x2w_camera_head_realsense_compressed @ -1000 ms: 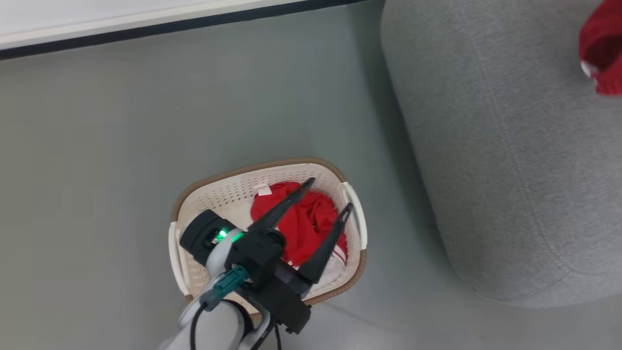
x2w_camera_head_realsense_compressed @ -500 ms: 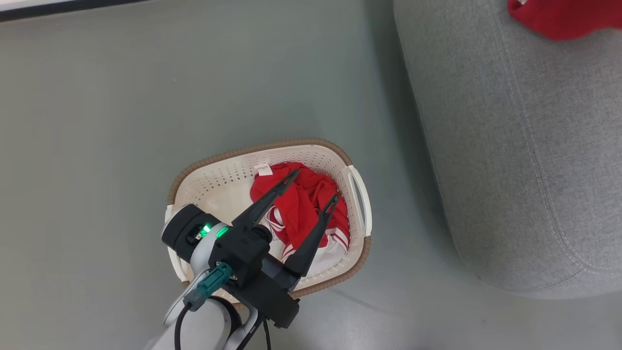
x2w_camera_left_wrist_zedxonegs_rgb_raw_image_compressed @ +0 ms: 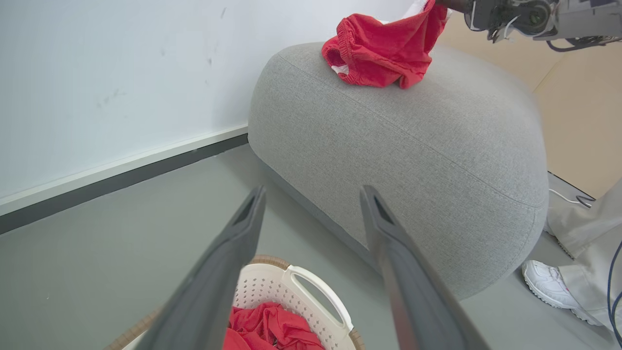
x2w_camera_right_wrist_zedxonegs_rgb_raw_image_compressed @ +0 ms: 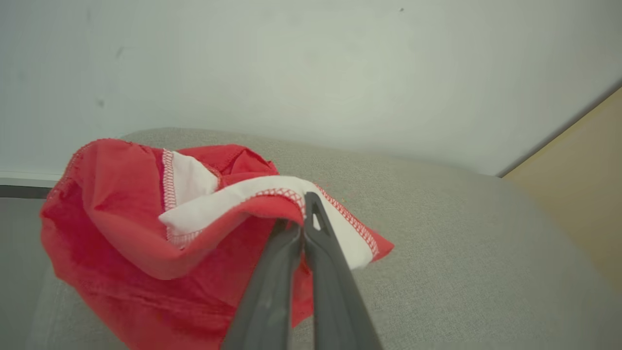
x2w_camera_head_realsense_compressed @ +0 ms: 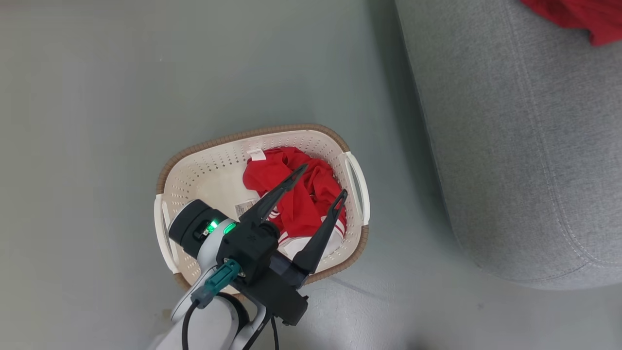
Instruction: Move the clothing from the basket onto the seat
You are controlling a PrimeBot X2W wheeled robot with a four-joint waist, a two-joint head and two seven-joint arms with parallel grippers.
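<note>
**Left gripper (x2w_camera_head_realsense_compressed: 325,180) wide over the basket (x2w_camera_head_realsense_compressed: 214,165), right gripper (x2w_camera_right_wrist_zedxonegs_rgb_raw_image_compressed: 299,211) pinching a garment (x2w_camera_right_wrist_zedxonegs_rgb_raw_image_compressed: 136,228) on the seat (x2w_camera_head_realsense_compressed: 510,146)**

Your left gripper hangs above the basket with its 2 fingers spread wide, holding nothing and clear of the red clothing (x2w_camera_head_realsense_compressed: 296,199) heaped inside, toward the seat side. Your right gripper is clamped tight on the white-banded edge of 1 red garment, which rests on top of the grey seat.

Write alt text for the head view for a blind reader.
The left gripper, fingers spread open, hovers over red clothing in a cream basket on a grey floor. To the right stands a grey seat with another red garment at the frame's top.
</note>
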